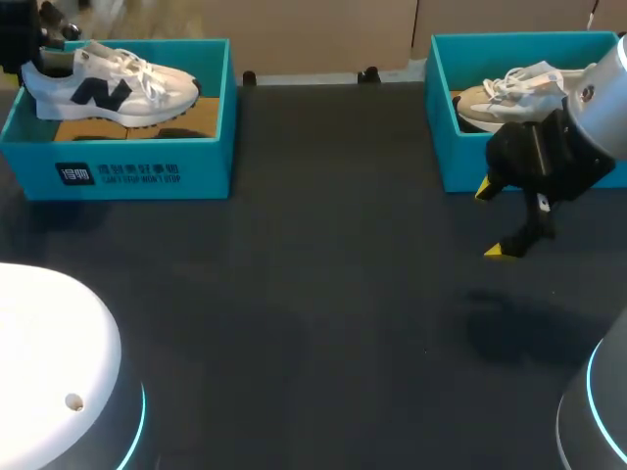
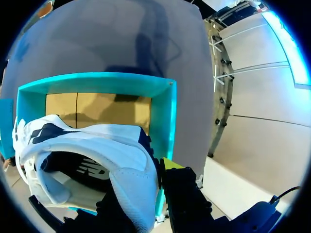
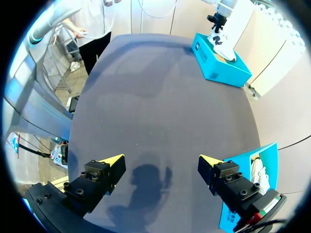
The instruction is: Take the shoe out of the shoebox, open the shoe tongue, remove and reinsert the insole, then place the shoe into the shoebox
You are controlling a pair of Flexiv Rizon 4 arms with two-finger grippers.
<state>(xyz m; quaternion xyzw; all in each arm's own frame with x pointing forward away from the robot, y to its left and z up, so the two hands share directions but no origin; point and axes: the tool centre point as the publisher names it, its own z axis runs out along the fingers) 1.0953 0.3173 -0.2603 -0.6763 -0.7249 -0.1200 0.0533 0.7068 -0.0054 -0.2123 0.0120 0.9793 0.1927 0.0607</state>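
Observation:
A white shoe with a navy logo (image 1: pixel 113 88) hangs over the left teal shoebox (image 1: pixel 127 166), sole down and toe pointing right. My left gripper (image 1: pixel 34 51) is shut on its heel end. The left wrist view shows the white heel (image 2: pixel 126 179) pinched between the dark fingers (image 2: pixel 182 194), with the box's cardboard floor (image 2: pixel 97 109) below. My right gripper (image 1: pixel 496 221) hovers open over the dark table in front of the right box, nothing between its yellow tips (image 3: pixel 112 160). From the right wrist, the left box (image 3: pixel 221 60) sits far across the table.
A second teal shoebox (image 1: pixel 446 108) at the back right holds a beige and white shoe (image 1: pixel 509 93); its corner (image 3: pixel 248 194) lies beside my right gripper. The dark table (image 1: pixel 323 294) stretches between the two boxes. Parts of my arms show at the near corners.

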